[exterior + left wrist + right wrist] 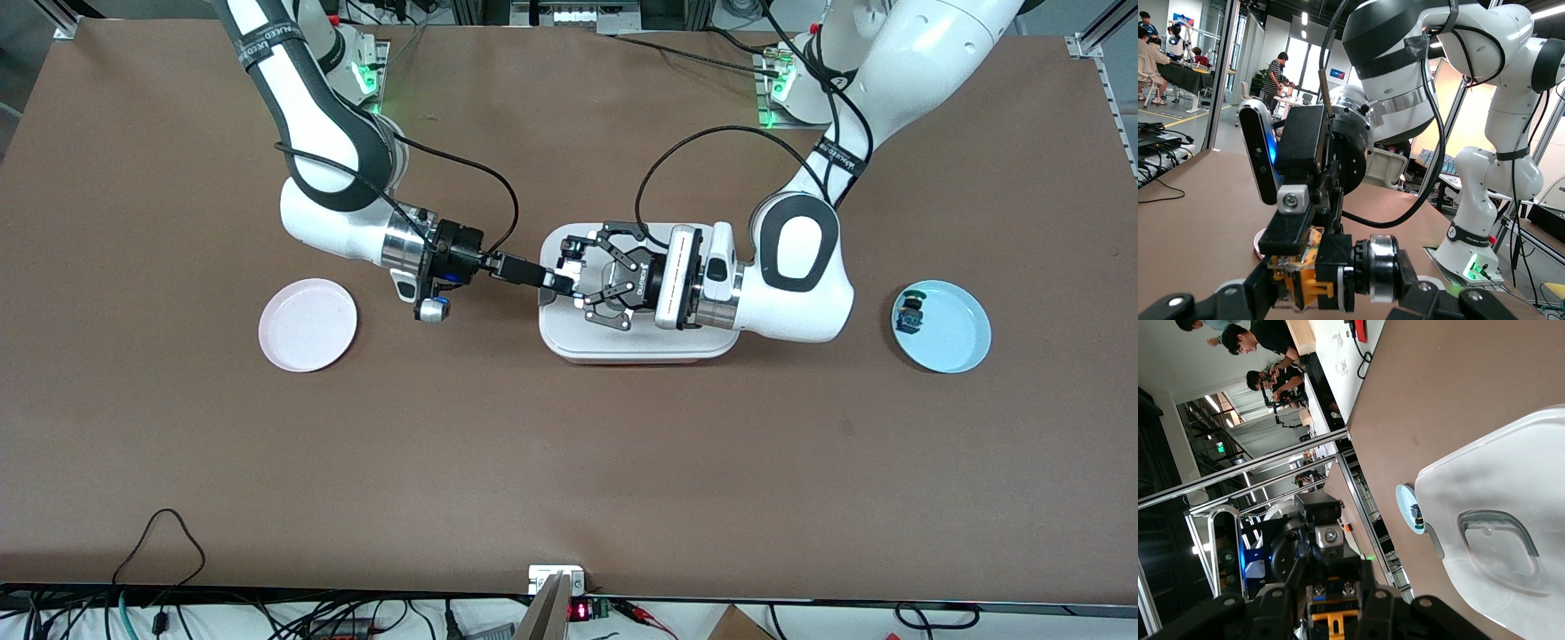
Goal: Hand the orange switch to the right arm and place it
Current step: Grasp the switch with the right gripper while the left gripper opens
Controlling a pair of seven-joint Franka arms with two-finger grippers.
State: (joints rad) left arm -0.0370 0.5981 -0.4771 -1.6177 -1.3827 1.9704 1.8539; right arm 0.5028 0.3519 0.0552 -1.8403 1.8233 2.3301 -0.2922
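Grippers meet over the white tray [636, 348] in the middle of the table. Left gripper [578, 283] is clamped on the orange switch [1305, 277], and the right gripper [562, 283] has its slim fingers around that same switch, held up in the air. Pink plate [308, 324] lies toward the right arm's end, blue plate [951, 331] with a blue-green switch [909, 311] toward the left arm's end.
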